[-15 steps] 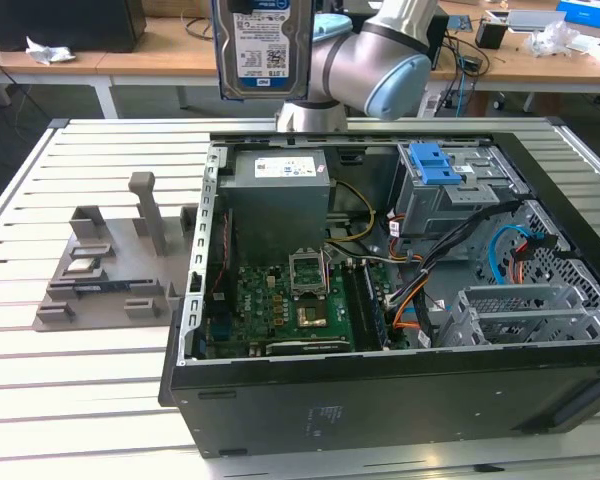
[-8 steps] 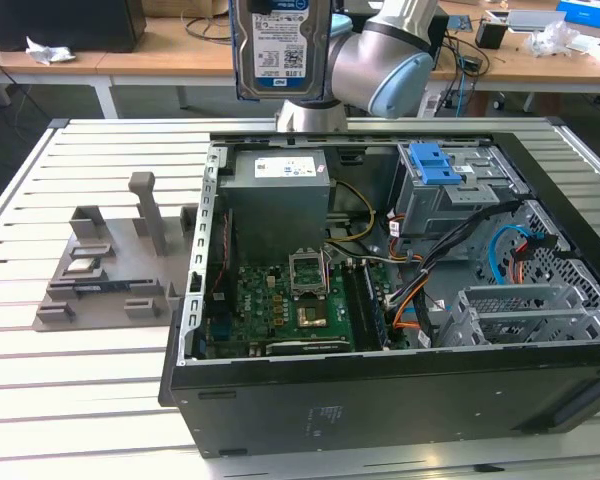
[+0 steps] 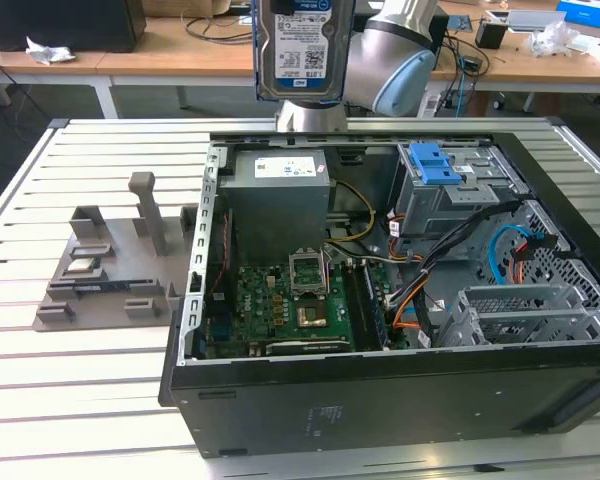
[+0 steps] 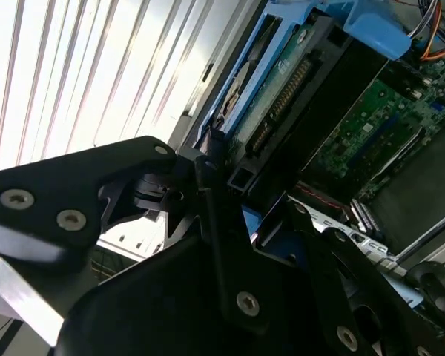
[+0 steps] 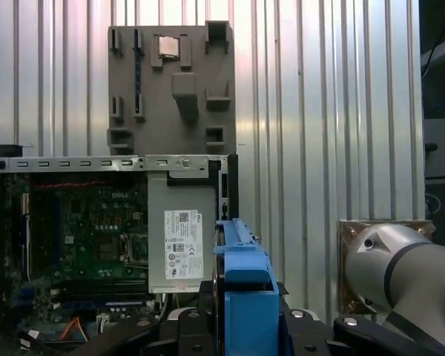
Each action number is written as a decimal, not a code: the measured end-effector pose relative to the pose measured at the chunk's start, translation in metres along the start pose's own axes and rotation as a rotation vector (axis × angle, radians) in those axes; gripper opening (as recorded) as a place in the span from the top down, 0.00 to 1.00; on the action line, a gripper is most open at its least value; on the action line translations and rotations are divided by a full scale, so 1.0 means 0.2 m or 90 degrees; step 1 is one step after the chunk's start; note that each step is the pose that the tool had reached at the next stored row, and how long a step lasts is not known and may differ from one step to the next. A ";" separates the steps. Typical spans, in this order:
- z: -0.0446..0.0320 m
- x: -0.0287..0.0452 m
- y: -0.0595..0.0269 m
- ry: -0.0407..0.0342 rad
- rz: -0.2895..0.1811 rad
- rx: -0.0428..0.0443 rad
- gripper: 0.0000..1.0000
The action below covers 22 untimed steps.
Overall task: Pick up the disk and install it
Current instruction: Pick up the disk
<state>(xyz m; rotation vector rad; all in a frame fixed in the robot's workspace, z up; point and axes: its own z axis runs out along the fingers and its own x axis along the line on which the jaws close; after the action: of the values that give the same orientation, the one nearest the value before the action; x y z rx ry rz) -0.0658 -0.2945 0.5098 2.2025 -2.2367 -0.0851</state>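
Observation:
The disk [image 3: 300,45], a silver hard drive with a white-and-blue label in blue rails, hangs upright above the far wall of the open computer case [image 3: 380,400]. My gripper [image 4: 226,182] is shut on it; black fingers [image 4: 208,159] clamp its end, and its labelled side [image 4: 278,85] faces the camera. In the first wrist view the disk [image 5: 241,274] shows edge-on, its blue rail rising out of the gripper [image 5: 237,330]. The grey drive cage [image 3: 450,200] with a blue latch [image 3: 435,165] sits inside the case, toward the exterior view's right of the disk.
A grey power supply box [image 3: 280,200] lies under the disk, with the motherboard [image 3: 290,300] and loose cables [image 3: 460,250] beside it. A grey parts fixture [image 3: 110,260] rests on the slatted table [image 3: 80,400]. The arm's base [image 3: 395,55] stands behind the case.

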 end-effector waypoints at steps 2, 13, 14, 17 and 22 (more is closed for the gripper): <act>-0.001 0.005 -0.041 -0.0001 0.000 -0.0001 0.63; -0.009 0.123 -0.153 -0.0001 0.000 -0.0003 0.63; -0.009 0.131 -0.160 0.0000 0.000 -0.0003 0.63; -0.010 0.151 -0.181 -0.0001 0.000 -0.0003 0.63; -0.012 0.181 -0.215 -0.0001 0.000 -0.0003 0.63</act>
<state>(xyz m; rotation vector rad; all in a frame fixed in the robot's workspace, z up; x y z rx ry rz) -0.0233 -0.3314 0.5093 2.2024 -2.2365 -0.0858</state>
